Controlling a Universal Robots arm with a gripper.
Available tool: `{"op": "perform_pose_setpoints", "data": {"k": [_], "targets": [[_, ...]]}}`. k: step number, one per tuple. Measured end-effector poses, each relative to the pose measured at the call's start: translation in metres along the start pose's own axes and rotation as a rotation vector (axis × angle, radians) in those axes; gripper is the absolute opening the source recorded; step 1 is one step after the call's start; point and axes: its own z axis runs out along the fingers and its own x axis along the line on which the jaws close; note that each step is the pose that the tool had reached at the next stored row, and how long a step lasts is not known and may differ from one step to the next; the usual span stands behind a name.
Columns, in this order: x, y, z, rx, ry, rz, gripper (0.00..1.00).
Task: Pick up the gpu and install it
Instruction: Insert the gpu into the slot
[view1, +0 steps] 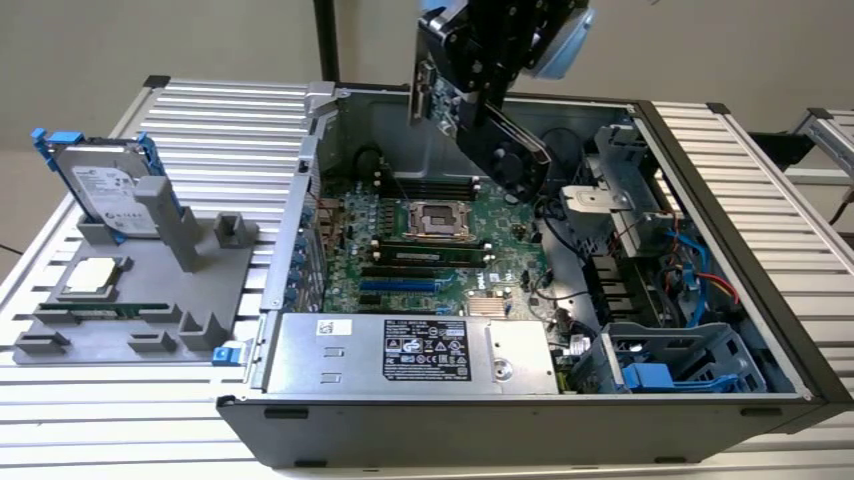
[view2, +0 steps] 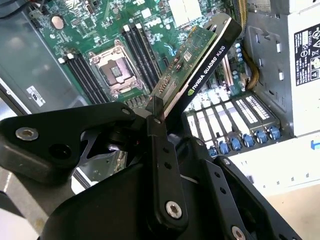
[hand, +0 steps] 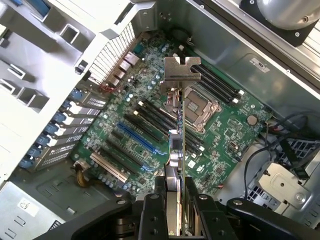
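The gpu (view1: 505, 140) is held clamped between the fingers of the gripper (view1: 470, 88), raised above the motherboard (view1: 441, 250) inside the open case (view1: 534, 435). In the exterior view its long axis is slanted from 11 to 5 o'clock. The expansion slots (view1: 394, 285) are found toward 7 o'clock, well apart from it.

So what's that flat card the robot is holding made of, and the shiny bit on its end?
The slim green-and-black card looks like green circuit board with tiny soldered parts, plus a black cover, probably plastic. Its silver end bracket looks like sheet metal: dull shine, bent and notched.
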Motion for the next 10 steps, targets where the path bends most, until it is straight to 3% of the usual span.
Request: {"op": "perform_pose_setpoints", "data": {"k": [10], "targets": [[0.0,0.0,0.0,-0.0006,0.0026,-0.043,0.0]]}}
